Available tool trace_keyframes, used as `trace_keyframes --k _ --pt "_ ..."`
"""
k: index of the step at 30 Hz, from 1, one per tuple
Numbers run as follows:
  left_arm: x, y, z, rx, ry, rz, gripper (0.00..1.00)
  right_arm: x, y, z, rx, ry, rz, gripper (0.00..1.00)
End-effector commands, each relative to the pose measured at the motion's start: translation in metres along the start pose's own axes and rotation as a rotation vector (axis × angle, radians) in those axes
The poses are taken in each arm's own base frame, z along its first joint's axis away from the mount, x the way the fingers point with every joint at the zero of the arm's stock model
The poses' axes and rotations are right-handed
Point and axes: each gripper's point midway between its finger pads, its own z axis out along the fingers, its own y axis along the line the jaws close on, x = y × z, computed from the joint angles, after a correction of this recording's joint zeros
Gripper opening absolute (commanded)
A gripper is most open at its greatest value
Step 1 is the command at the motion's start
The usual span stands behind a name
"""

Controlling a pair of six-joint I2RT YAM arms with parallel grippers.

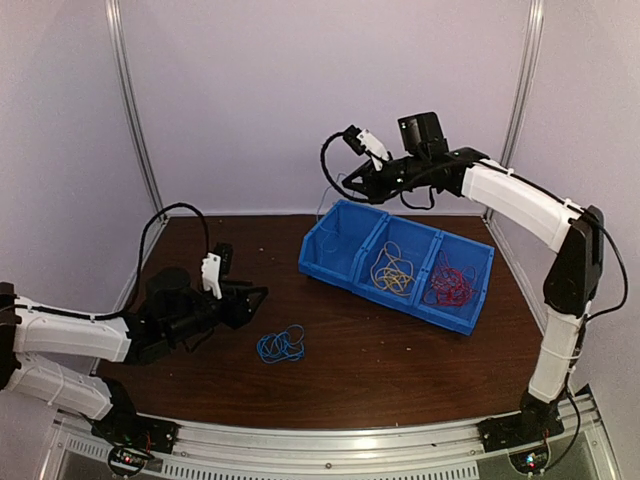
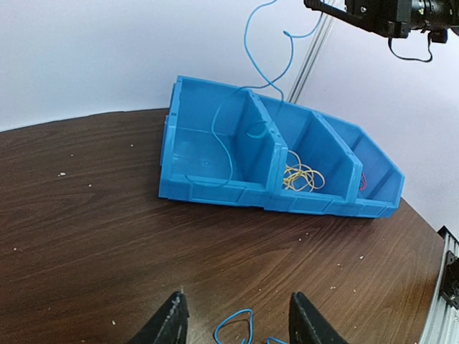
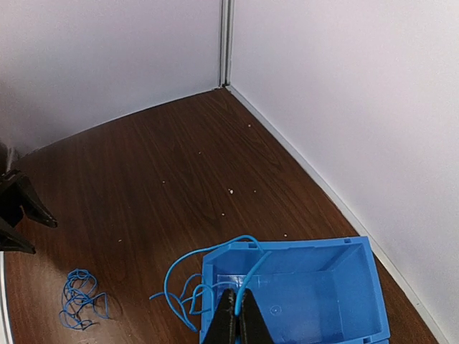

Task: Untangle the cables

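Note:
My right gripper is shut on a thin blue cable and holds it high above the left compartment of the blue bin. The cable hangs in loops over that compartment's rim; it also shows in the left wrist view. A bunch of blue cables lies on the table in front of my left gripper, which is open and empty just left of it. One blue loop lies below and beyond its fingertips. Yellow cables lie in the middle compartment, red cables in the right one.
The bin stands slanted at the back right of the brown table. White walls and metal posts close the back and sides. A metal rail runs along the near edge.

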Motion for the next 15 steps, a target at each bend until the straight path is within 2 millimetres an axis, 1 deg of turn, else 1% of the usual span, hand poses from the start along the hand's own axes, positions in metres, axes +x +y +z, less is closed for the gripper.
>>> trace_keyframes --k 1,3,6,15 --pt "0.007 0.011 -0.005 -0.059 0.016 0.014 0.49 -0.007 -0.038 0.005 0.140 -0.016 0.019 0.00" --pt "0.009 0.012 -0.006 -0.062 0.023 0.010 0.49 0.004 -0.048 0.013 0.164 0.008 0.034 0.00" --pt "0.010 0.013 -0.008 -0.066 0.020 0.003 0.49 0.018 -0.057 0.020 0.178 0.038 0.059 0.00" --pt "0.014 0.018 -0.011 -0.084 0.022 0.001 0.49 0.047 -0.089 0.031 0.267 0.095 0.092 0.00"
